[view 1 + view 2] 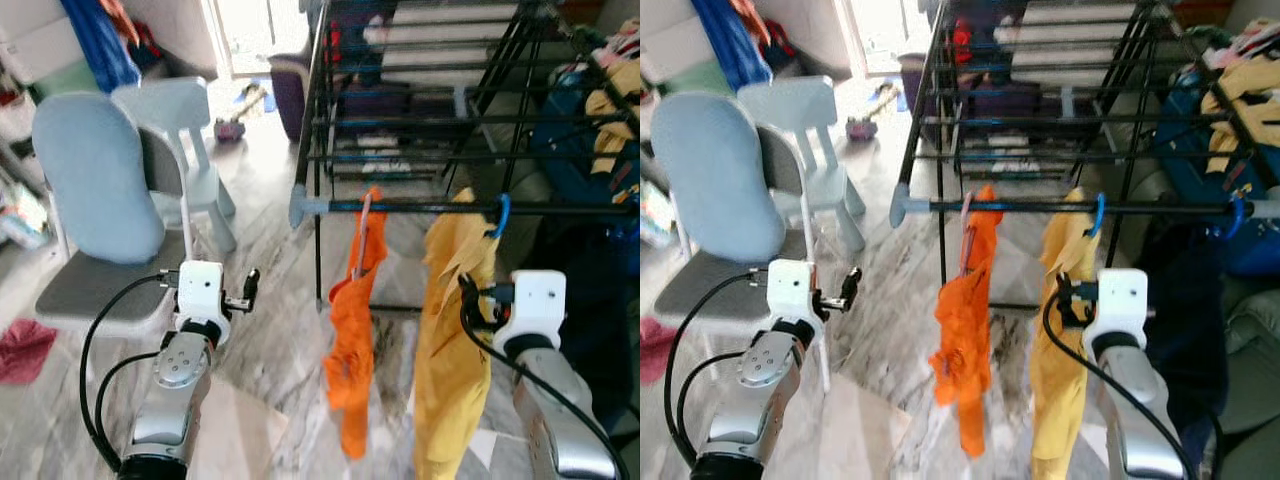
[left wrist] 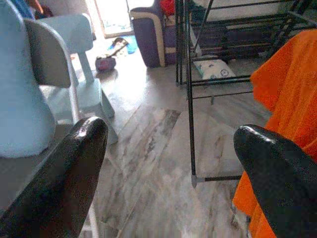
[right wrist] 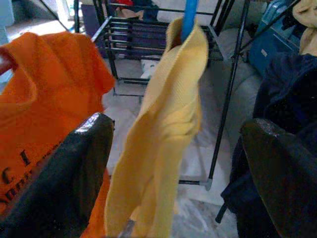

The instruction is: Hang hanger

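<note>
So the blue hanger [image 1: 500,214] is hooked over the front rail of the black drying rack [image 1: 420,120], with a yellow garment [image 1: 455,330] draped down from it. Just left of that on the same rail there's a pale pink hanger [image 1: 364,222] carrying an orange shirt [image 1: 352,340], close beside the yellow one but not touching it, as far as I can tell.

The right hand [image 3: 178,163] sits right in front of the yellow garment, fingers spread wide, and the cloth hangs in the gap between them with nothing pinched. The left hand [image 2: 168,163] is off to the left over the marble floor [image 1: 270,300], also spread open and empty, with the orange shirt just beside one finger.

Further left there's a grey chair with a light blue cushion [image 1: 95,180] and a small pale blue kids' chair [image 1: 185,140] behind it. A dark garment [image 1: 1185,320] hangs on the right end of the rack, and there's a pile of clothes [image 1: 600,110] at far right, kinda blurry.
</note>
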Available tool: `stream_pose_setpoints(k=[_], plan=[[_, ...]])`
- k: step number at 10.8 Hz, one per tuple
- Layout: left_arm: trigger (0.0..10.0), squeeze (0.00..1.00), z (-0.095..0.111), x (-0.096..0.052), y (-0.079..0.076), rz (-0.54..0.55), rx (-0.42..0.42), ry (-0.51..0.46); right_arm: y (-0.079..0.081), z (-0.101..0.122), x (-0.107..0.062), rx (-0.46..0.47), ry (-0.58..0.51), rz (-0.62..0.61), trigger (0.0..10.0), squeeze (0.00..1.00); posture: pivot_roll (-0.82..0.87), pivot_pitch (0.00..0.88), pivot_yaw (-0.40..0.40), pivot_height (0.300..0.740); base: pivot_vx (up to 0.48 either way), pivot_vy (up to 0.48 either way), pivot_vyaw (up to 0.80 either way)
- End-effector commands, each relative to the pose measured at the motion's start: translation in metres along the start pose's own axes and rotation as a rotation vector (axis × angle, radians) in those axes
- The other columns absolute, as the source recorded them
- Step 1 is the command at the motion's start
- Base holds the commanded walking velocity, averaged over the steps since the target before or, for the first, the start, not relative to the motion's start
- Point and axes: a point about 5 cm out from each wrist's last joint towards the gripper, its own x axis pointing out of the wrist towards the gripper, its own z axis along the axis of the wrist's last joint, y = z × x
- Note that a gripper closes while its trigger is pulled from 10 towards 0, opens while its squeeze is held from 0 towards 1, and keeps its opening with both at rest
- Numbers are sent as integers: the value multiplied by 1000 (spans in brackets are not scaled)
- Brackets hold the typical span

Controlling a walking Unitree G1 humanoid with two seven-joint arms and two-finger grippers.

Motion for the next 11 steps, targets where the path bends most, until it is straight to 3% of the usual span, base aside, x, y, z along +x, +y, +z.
stream_pose_setpoints(k=[1,8,11], plan=[[10000,0,3,0,6,16,5,-2,0,5,1,2,-25,9,10000,0,-203,0,66,740,-285,0,0],[10000,0,7,3,10,39,3,-7,4,12,12,7,-55,48,10000,0,-185,0,53,740,-289,0,0],[10000,0,9,-7,21,95,19,-25,16,16,20,38,-78,128,10000,0,-138,0,24,740,-192,0,0]])
